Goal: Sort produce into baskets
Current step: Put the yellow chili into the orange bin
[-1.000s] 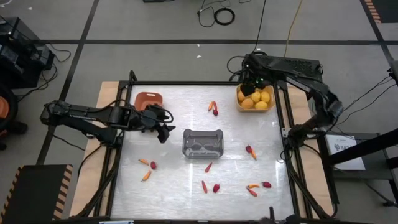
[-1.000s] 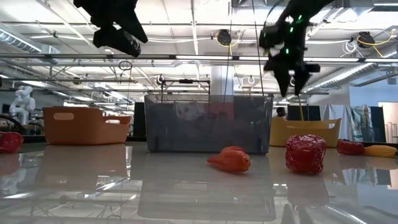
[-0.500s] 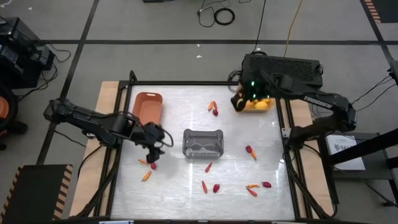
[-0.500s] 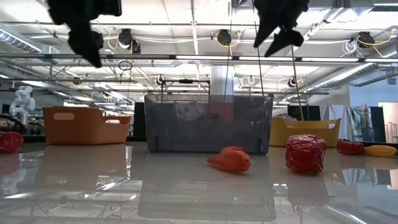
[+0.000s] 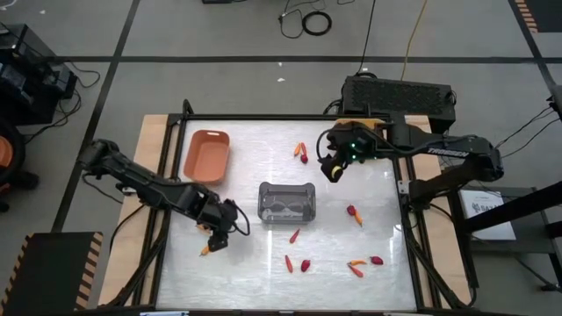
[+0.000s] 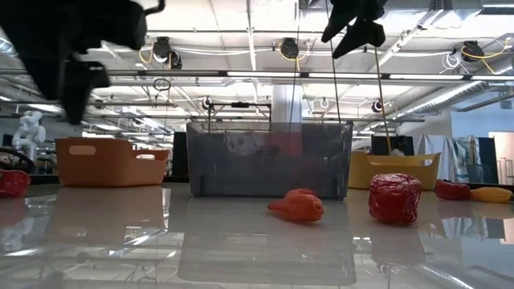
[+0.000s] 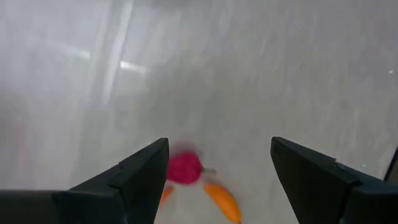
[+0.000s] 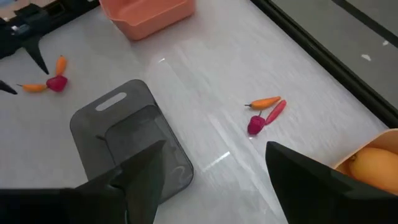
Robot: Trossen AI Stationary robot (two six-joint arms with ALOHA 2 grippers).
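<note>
From above, the left tool (image 5: pixel 219 230) sits low over the desk (image 5: pixel 263 202) near its left edge, right over a small cluster of produce; the left wrist view shows what lies there: a red berry (image 7: pixel 184 168) and an orange carrot stick (image 7: pixel 221 200) between its fingers (image 7: pixel 144 179), which stand wide apart and hold nothing. The right tool (image 5: pixel 332 165) hangs above the far right part of the desk, its fingers (image 8: pixel 144 180) also well apart and empty; its wrist view takes in the grey basket (image 8: pixel 129 138) at the desk's middle, the terracotta basket (image 8: pixel 147 12) toward the far left corner, a berry with two carrot sticks (image 8: pixel 263 115) between them, and the rim of the yellow basket (image 8: pixel 378 163) with a yellow fruit in it. In the high view that yellow basket is mostly hidden under the right arm. The low view shows all three baskets in a row, with a carrot piece (image 6: pixel 296 205) and a red berry (image 6: pixel 395 197) in front. More produce lies scattered along the near edge (image 5: pixel 303 263), while the desk between the grey basket and the far edge is largely bare
</note>
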